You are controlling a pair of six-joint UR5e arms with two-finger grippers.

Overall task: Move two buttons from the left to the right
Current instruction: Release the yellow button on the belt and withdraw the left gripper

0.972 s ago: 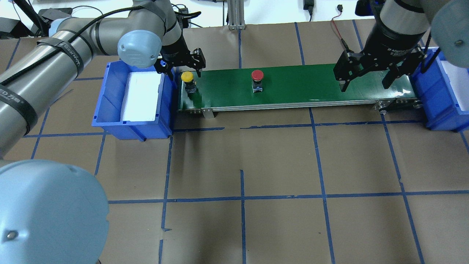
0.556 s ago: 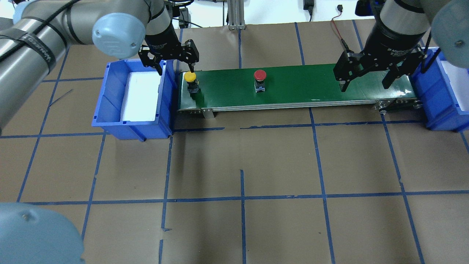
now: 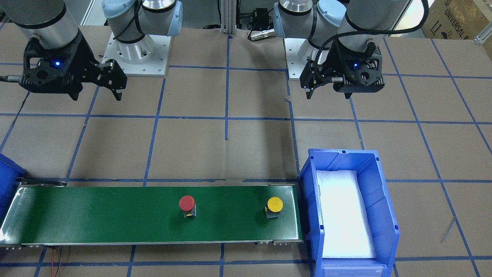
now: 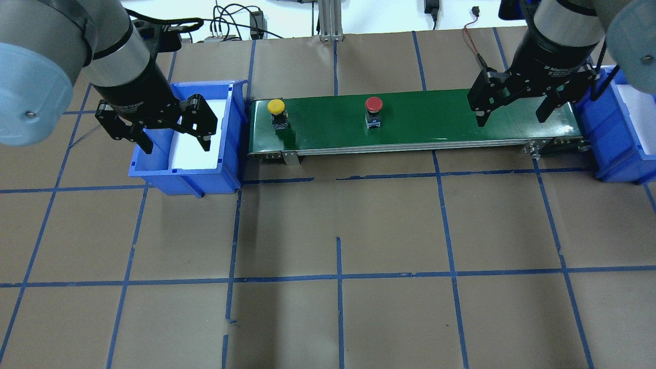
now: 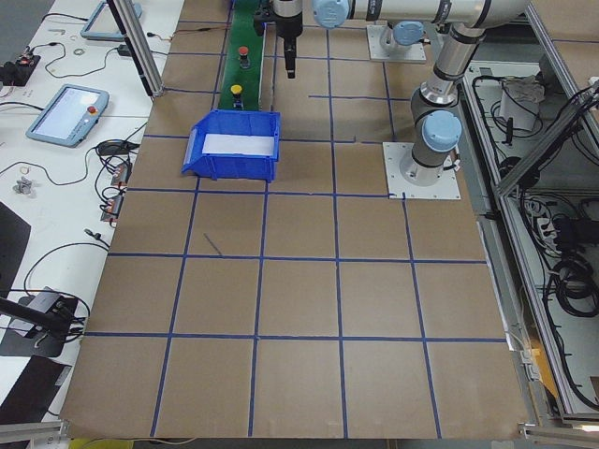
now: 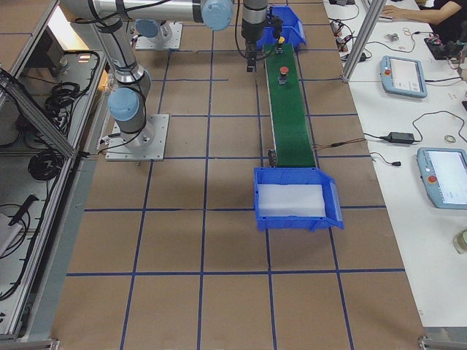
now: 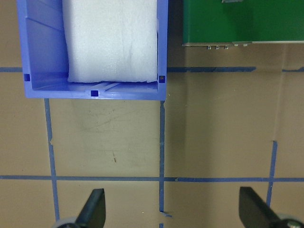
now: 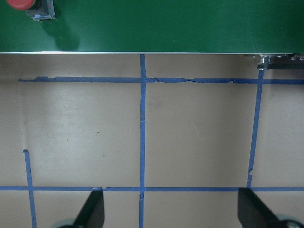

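On the green conveyor belt stand two buttons, both upright. The yellow button is near the belt's left end and the red button is left of its middle; they also show as the red button and yellow button. My left gripper hangs open and empty above the table on my side of the left blue bin, well clear of the yellow button. Over the table on my side of the belt my right gripper is open and empty. The right wrist view catches the red button at its top-left corner.
The left blue bin holds a white foam pad. A second blue bin sits at the belt's right end. Brown paper with blue tape lines covers the table. Cables lie along the far edge.
My left gripper has pulled back from the yellow button, leftward and toward the robot, over the table on the robot's side of the bin. Both buttons have shifted slightly right along the belt. The right gripper has stayed put.
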